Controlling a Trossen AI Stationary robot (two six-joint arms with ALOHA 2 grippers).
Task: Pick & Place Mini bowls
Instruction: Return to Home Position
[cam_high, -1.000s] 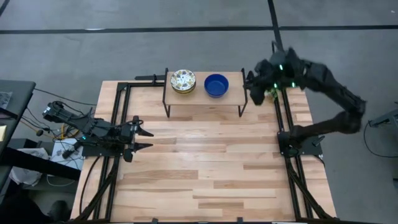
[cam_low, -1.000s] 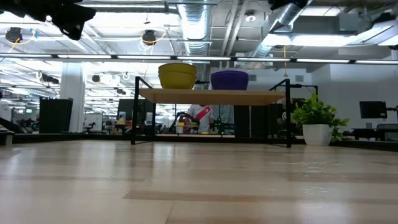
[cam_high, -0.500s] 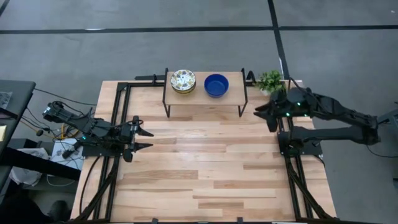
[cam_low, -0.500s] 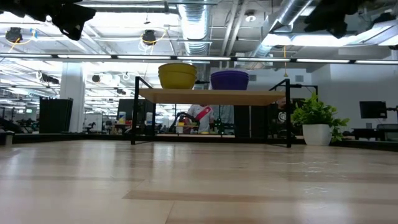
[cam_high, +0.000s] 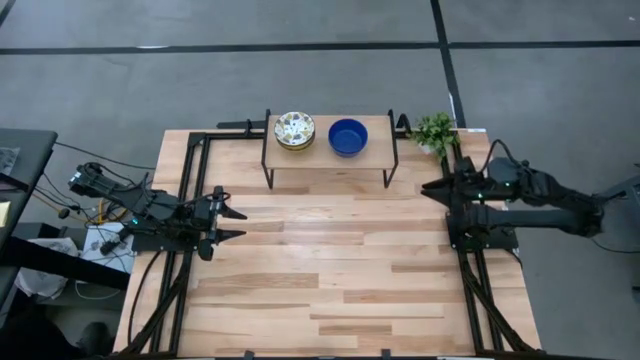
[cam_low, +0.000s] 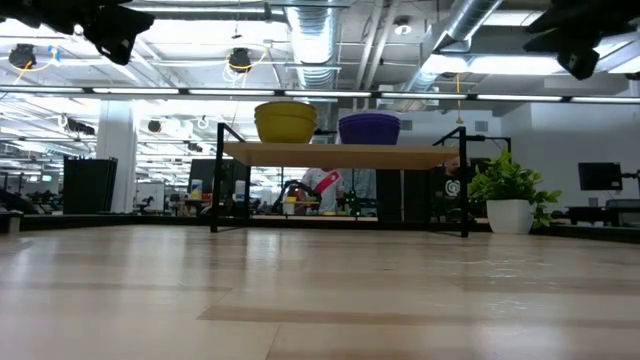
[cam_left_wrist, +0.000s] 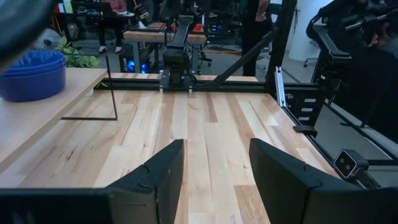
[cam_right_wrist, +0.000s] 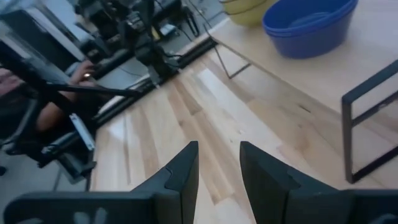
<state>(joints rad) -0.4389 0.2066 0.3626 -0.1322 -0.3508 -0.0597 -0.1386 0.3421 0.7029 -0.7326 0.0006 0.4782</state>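
Observation:
The mini bowls stand in two stacks on a raised wooden shelf (cam_high: 375, 150) at the table's far edge. The white floral stack (cam_high: 294, 130) is on the left and the cobalt blue stack (cam_high: 347, 137) on the right. Both show in the low view, as yellow stack (cam_low: 285, 122) and purple stack (cam_low: 369, 128). My left gripper (cam_high: 238, 224) hangs open at the table's left side, far from the shelf. My right gripper (cam_high: 430, 190) is open at the right side, nearer than the shelf's right end, and points toward the table's left. In the right wrist view the blue stack (cam_right_wrist: 308, 25) lies beyond my right gripper (cam_right_wrist: 219, 168).
A small green potted plant (cam_high: 434, 130) stands at the far right corner beside the shelf. Black frame rails (cam_high: 195, 170) run along the table's left and right sides. Bare wood (cam_high: 330, 260) spreads between the arms. The left wrist view shows the blue stack (cam_left_wrist: 31, 74) on the shelf.
My right arm has swung away from the shelf's right end and the plant. It has moved toward the table's near edge and right side and settled low above its base, its gripper now pointing left. The plant, hidden before, now shows. The bowls have stayed in place.

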